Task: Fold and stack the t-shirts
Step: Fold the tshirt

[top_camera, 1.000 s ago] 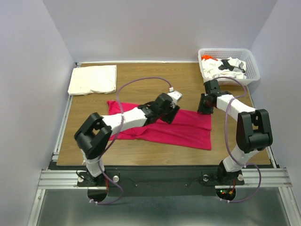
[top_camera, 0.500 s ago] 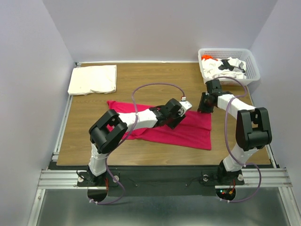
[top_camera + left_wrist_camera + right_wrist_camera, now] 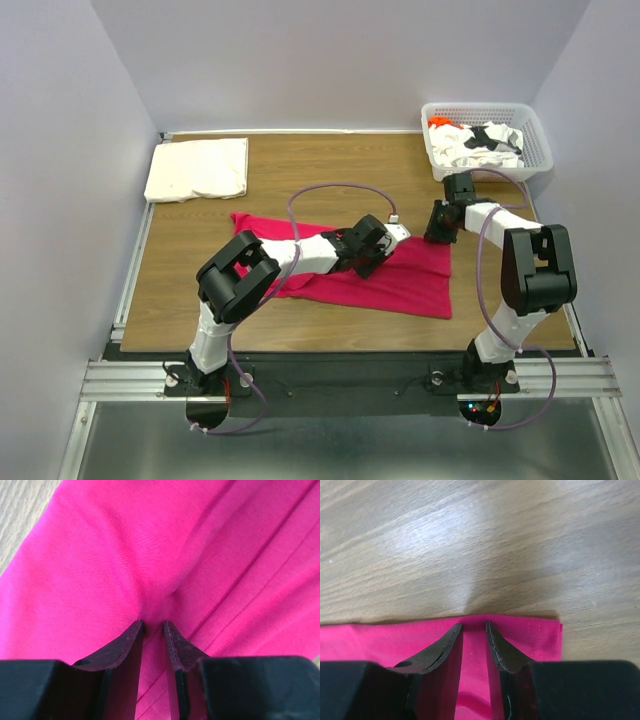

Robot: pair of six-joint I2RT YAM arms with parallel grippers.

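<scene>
From above: reached farther right over the red shirt (image 3: 405, 287) with the left gripper (image 3: 373, 256), nearer the right gripper (image 3: 437, 229). Left wrist: pinched narrowly onto a cloth ridge. Right wrist: clamped as before on the hem, table (image 3: 470, 540) beyond.

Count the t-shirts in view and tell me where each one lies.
3 at least: a magenta t-shirt spread mid-table, a cream t-shirt folded at the far left corner, and a crumpled white-and-black heap in the basket, which may hide more.
</scene>
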